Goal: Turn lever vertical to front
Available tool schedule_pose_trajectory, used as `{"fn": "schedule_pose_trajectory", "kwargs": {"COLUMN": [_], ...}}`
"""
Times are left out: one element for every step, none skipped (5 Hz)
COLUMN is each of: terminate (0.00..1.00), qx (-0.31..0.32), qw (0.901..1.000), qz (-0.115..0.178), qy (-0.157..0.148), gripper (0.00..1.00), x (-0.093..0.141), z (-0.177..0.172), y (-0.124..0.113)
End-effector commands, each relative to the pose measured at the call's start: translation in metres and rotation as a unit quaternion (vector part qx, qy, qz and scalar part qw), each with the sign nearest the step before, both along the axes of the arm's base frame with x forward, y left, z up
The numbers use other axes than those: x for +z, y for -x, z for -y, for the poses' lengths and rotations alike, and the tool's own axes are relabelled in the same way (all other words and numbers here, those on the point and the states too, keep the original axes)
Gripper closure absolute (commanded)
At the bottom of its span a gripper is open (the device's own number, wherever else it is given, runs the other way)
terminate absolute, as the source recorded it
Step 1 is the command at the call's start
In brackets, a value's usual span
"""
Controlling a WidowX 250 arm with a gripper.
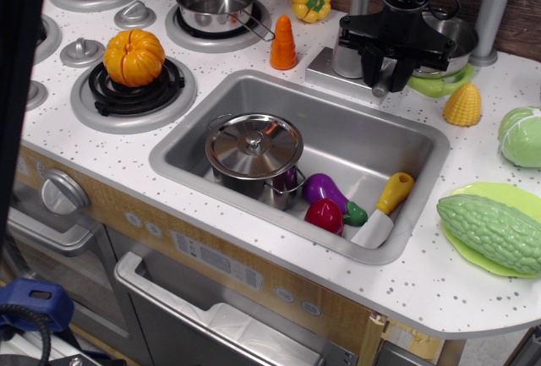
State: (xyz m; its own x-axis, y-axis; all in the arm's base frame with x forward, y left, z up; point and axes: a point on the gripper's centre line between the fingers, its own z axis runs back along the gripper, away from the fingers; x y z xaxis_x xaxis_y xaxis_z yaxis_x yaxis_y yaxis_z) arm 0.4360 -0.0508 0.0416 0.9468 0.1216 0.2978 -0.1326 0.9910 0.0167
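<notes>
Gripper (pixel 390 68) astride lever (pixel 382 87) (above sink rim (pixel 372 104)).

Black pincer (pixel 390 68) clamped over lever (pixel 382 87) beside tap body (pixel 347 49), above sink (pixel 338 138).

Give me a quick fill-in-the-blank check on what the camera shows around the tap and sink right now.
1. The black pincer sits at the lever beside the ____ body.
2. Inside the sink stands a steel pot closed with a ____.
3. The orange pumpkin rests on a stove ____.
4. The toy knife has a ____ handle.

Missing words: tap; lid; burner; yellow
</notes>
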Motion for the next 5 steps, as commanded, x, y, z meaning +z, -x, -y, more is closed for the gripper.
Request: {"fn": "schedule_pose_trajectory", "kwargs": {"terminate": [0.00, 0.00, 0.00, 0.00, 1.00], "qx": [-0.010, -0.013, -0.026, -0.036, -0.052], "qw": [0.9996, 0.9997, 0.9982, 0.9962, 0.9954], "qz": [0.025, 0.006, -0.035, -0.064, -0.070], "qy": [0.004, -0.019, -0.041, -0.047, -0.039], "gripper": [0.00, 0.00, 0.00, 0.00, 0.00], "x": [0.024, 0.043, 0.065, 0.076, 0.073], "z": [0.004, 0.003, -0.001, -0.002, -0.003], "y": [-0.005, -0.003, 0.006, 0.016, 0.022]}}
